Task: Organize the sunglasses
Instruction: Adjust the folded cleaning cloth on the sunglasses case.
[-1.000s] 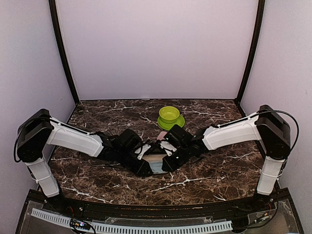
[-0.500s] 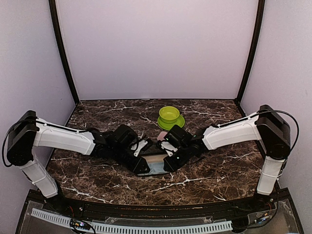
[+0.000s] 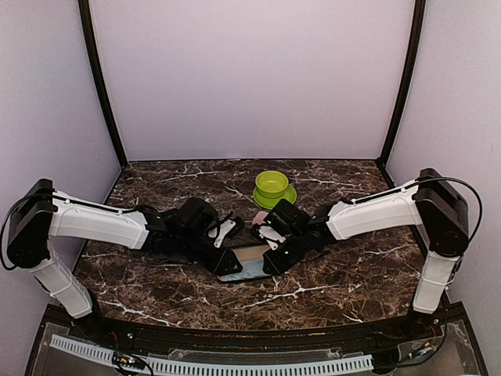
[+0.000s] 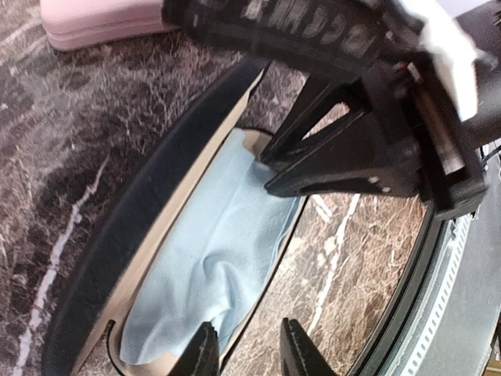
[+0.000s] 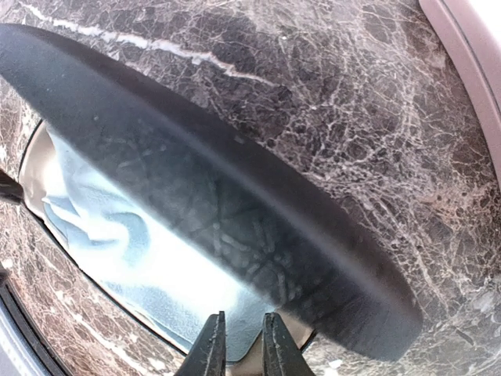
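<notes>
The left pincer (image 4: 252,352) is raised above the rim of the open case (image 4: 117,258), jaws a little apart; a grasp cannot be told. The right pincer (image 5: 241,345) is clenched on that rim. No sunglasses are seen near either. If the rim is let slip, the case may be shut or pushed away.

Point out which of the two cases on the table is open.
The black case: its lid stands raised, showing a light blue cloth inside. The pink case beyond it lies shut.
</notes>
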{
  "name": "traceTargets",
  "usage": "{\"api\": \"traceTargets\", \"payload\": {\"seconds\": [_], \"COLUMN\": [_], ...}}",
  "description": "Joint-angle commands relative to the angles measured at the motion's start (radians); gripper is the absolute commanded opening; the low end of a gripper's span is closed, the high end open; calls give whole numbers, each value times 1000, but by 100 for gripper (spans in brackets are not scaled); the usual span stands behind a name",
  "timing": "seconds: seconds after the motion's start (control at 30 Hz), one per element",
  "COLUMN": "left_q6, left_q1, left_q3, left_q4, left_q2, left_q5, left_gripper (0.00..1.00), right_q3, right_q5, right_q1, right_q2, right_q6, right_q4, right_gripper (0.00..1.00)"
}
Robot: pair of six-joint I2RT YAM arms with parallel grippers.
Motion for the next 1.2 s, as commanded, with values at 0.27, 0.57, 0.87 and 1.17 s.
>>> {"api": "traceTargets", "payload": {"seconds": [0.27, 0.57, 0.87, 1.17], "left_q6": [-2, 2, 0, 35], "left_q1": [-1, -1, -1, -1], "left_q3": [-22, -33, -14, 13], "left_q4": [5, -76, -146, -218], "left_q2": [86, 73, 80, 70], "left_q5": [53, 82, 123, 109], "left_gripper": [29, 29, 29, 30], "right_q3": [11, 4, 1, 1], "right_q5": [-2, 4, 13, 28], "right_q1": [-1, -1, 1, 2], "right_q2": [-30, -29, -28, -29], "right_q6": [-1, 4, 6, 6], "right_q4": [-12, -9, -15, -30], "right_gripper": [18, 18, 18, 18]}}
